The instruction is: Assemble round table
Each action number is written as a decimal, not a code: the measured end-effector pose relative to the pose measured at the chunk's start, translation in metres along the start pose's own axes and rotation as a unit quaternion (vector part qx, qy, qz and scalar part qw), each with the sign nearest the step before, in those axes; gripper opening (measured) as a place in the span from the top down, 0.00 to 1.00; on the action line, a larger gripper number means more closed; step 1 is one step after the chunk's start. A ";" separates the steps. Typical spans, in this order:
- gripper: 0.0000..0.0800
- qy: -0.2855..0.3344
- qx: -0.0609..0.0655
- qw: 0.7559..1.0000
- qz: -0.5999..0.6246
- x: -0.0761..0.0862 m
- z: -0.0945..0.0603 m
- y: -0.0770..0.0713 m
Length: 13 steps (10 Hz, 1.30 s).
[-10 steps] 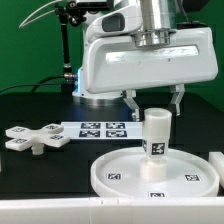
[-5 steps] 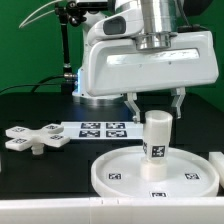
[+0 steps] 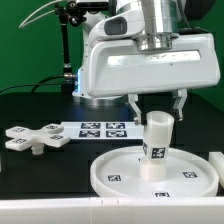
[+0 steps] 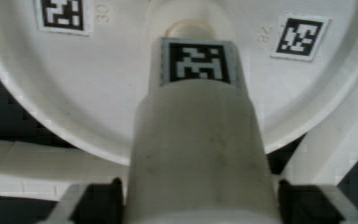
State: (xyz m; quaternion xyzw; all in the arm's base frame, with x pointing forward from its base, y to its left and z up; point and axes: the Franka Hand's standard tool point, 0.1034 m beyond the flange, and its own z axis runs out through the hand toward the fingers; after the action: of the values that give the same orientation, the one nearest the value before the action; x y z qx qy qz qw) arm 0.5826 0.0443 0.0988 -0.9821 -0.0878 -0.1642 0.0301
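Note:
The short white cylinder leg (image 3: 155, 150) stands upright in the middle of the large rimmed round disc (image 3: 100, 172) at the front of the exterior view's right. My gripper (image 3: 156, 108) hangs right over the leg's top, open, with one finger on each side of it and a gap to each. In the wrist view the leg (image 4: 197, 110) fills the middle, its tag facing the camera, with the disc (image 4: 123, 90) under it and my gripper (image 4: 197, 205) straddling it. The cross-shaped four-arm piece (image 3: 35, 138) lies flat on the exterior view's left.
The marker board (image 3: 100, 129) lies flat behind the disc, between it and the robot's base. A black stand (image 3: 67, 50) rises at the back on the exterior view's left. The table top is black.
My gripper has come down a little together with the leg. The disc has turned slightly, and the cross piece has not moved.

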 end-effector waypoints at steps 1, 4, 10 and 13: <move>0.26 0.000 0.000 1.000 0.000 0.000 0.000 0.000; 0.19 0.002 0.000 1.000 0.000 0.004 -0.005 0.000; 0.19 -0.031 0.012 0.999 0.008 0.026 -0.034 0.023; 0.19 -0.045 0.018 0.999 0.008 0.023 -0.032 0.020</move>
State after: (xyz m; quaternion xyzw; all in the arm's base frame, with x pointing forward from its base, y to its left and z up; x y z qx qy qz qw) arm 0.5977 0.0251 0.1362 -0.9884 -0.0843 -0.1180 0.0454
